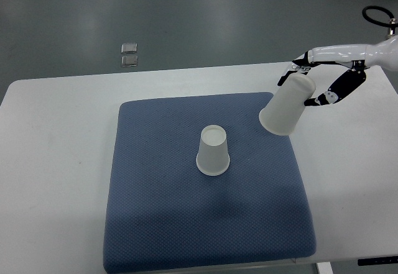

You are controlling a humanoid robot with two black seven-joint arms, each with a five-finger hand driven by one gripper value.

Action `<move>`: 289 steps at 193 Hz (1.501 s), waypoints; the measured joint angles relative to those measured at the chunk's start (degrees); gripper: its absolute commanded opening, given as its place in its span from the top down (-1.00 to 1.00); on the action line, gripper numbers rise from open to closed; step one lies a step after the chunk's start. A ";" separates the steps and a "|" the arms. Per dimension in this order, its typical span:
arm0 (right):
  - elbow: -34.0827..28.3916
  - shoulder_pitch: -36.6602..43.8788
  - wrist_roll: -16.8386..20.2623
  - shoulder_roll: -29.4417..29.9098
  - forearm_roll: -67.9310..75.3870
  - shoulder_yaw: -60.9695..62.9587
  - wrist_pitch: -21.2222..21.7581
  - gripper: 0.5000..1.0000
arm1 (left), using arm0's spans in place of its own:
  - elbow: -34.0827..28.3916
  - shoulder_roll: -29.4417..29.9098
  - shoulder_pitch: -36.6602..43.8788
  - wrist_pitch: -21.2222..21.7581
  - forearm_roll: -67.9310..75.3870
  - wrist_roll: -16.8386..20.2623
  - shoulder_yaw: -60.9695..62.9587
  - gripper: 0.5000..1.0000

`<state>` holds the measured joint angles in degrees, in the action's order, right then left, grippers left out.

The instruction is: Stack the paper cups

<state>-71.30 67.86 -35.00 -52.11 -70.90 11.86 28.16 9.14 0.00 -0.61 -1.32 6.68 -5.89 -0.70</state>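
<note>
I am watching a white rectangular worktop (56,137) that is carrying a dark blue textured fabric mat (161,224), and I am taking that mat as my landmark. The mat is covering most of the middle of the worktop and its near edge is reaching the worktop's near edge. Near the mat's centre a white paper cup standing upside down (212,151) is resting on its rim, with its closed base facing up.

Over the mat's far right corner the right robot hand (316,82), white with black fingers (328,96), is coming in from the right edge and is gripping a second white paper cup (286,105) around its closed end. That cup is hanging tilted in the air, its wide open mouth pointing down and left toward the mat, well apart from the standing cup.

Beyond the mat's far side, a grey, faintly glossy floor (217,19) is filling the room past the worktop. Two small square metal plates (129,54) are sitting there, and a black cable loop (377,15) is sticking out from the right robot arm toward the far right corner.
</note>
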 measured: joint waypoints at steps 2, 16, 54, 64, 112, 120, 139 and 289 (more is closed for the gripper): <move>-0.26 0.19 0.00 0.08 0.06 0.10 -0.03 0.51 | 0.00 0.00 0.00 0.00 0.00 0.00 0.00 -1.00; -1.89 1.31 0.00 0.74 0.36 0.59 -0.19 0.51 | 0.00 0.00 0.00 0.00 0.00 0.00 0.00 -1.00; -3.20 3.54 0.00 5.46 0.48 0.74 -0.54 0.51 | -0.01 0.00 0.00 0.00 0.00 0.00 0.00 -1.00; -3.23 3.84 0.00 6.47 0.46 0.74 -0.57 0.51 | -0.01 0.00 0.00 0.00 0.00 0.00 0.00 -1.00; -3.08 4.11 3.03 11.75 -0.38 -0.15 -1.70 0.51 | -0.01 0.00 0.00 0.00 0.00 0.00 0.00 -1.00; -2.81 4.12 3.88 12.65 -0.67 -0.29 -1.76 0.50 | -0.01 0.00 0.00 0.00 0.00 0.00 0.00 -1.00; -1.77 4.12 5.31 14.57 -1.22 -1.08 -2.08 0.50 | -0.01 0.00 0.00 0.00 0.00 0.00 0.00 -1.00; 5.72 4.94 5.77 22.33 -2.77 -4.46 -3.18 0.42 | 0.00 0.00 -0.01 0.00 0.00 0.00 0.00 -1.00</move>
<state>-65.57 72.79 -29.23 -29.77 -73.67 7.41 24.97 9.14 0.00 -0.62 -1.32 6.68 -5.89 -0.70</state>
